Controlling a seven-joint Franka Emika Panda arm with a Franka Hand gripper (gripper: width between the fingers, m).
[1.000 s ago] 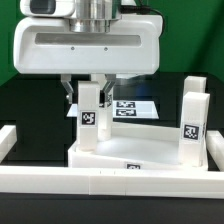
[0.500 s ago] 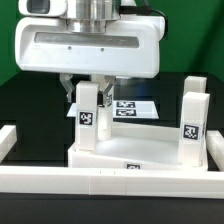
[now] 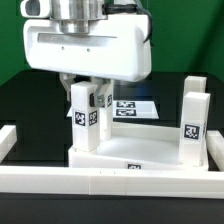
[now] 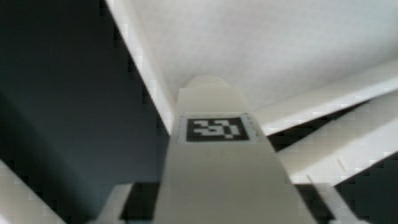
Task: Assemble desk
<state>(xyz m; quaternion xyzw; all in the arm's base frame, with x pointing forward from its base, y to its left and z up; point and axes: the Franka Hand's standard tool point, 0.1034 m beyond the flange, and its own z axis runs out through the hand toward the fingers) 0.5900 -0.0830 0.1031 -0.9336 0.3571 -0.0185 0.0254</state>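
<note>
The white desk tabletop [image 3: 140, 156] lies behind the front rail with its tag facing forward. My gripper [image 3: 87, 96] is shut on a white tagged leg [image 3: 84, 122] that stands upright at the tabletop's corner on the exterior view's left; its lower end touches the tabletop. A second white leg [image 3: 193, 124] stands upright on the corner at the exterior view's right. In the wrist view the held leg [image 4: 217, 160] runs away from my gripper [image 4: 214, 212] toward the tabletop [image 4: 285, 40], with its tag visible. The other legs stand behind these two.
The long white border rail [image 3: 110, 184] runs across the front, with side pieces at the left [image 3: 8, 138] and right [image 3: 214, 150]. The marker board [image 3: 133, 108] lies flat on the black table behind the tabletop.
My gripper and the held leg have turned in place. The leg on the right has not moved.
</note>
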